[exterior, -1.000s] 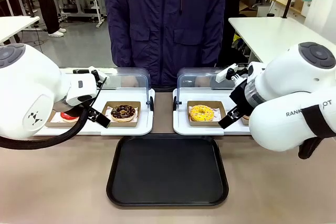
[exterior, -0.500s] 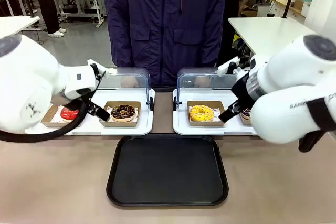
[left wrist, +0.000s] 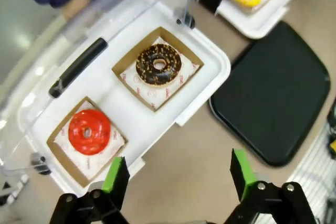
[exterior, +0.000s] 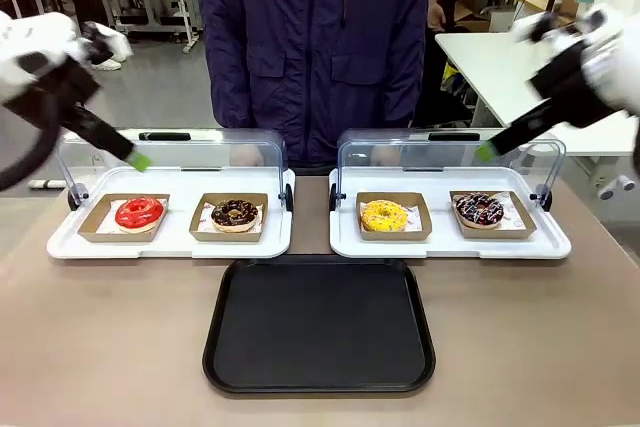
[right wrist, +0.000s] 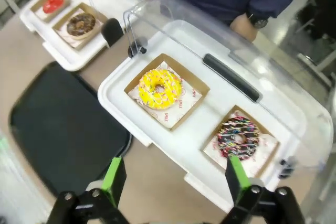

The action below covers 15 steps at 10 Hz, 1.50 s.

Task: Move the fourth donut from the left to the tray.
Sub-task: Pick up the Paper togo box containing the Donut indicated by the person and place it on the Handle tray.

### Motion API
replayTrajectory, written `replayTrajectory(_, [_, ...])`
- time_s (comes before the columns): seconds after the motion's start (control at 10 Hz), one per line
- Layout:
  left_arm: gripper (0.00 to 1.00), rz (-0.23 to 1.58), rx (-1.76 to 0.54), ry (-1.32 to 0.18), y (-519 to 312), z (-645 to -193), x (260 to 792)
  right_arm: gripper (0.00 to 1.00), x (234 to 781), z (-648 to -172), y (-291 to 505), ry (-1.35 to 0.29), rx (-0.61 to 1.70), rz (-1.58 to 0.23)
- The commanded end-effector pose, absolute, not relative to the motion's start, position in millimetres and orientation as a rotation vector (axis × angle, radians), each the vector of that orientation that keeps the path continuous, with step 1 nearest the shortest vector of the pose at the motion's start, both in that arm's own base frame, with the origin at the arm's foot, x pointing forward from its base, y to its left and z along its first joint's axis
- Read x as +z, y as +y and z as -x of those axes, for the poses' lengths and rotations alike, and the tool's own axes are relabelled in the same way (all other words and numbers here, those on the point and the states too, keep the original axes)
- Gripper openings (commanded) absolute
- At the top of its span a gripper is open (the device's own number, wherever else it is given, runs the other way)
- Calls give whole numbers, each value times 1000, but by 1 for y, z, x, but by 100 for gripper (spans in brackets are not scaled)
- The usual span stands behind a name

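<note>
The right gripper (right wrist: 176, 184) hangs above the table with its green-padded jaws spread wide and nothing between them, and the left gripper (left wrist: 178, 177) is spread wide and bare too. Beneath the right gripper, the fourth donut (right wrist: 239, 137) sits in its brown cardboard holder (exterior: 495, 233) on a white tray (right wrist: 206, 120), beside the yellow donut (right wrist: 159, 88), with the clear lid (right wrist: 210, 30) raised behind. The black tray (right wrist: 58, 124) lies on the table just in front, apart from the donut.
</note>
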<state>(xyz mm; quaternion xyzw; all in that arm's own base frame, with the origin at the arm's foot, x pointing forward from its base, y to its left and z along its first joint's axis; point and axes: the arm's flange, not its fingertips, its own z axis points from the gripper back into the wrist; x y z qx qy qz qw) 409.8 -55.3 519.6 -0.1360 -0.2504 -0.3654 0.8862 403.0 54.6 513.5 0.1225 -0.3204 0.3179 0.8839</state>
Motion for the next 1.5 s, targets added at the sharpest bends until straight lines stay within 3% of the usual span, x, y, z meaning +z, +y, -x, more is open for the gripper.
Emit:
replayTrajectory(0.0, [100, 377, -842, -514, -1, -420, 524, 100, 522, -412, -15, -705, 772, -388])
replayTrajectory(0.7, [100, 633, -943, -760, 170, -421, 523, 100, 500, -395, -195, -1006, 844, -636])
replayTrajectory(1.4, [100, 690, -922, -905, 197, -404, 508, 100, 492, -388, -224, -1108, 854, -667])
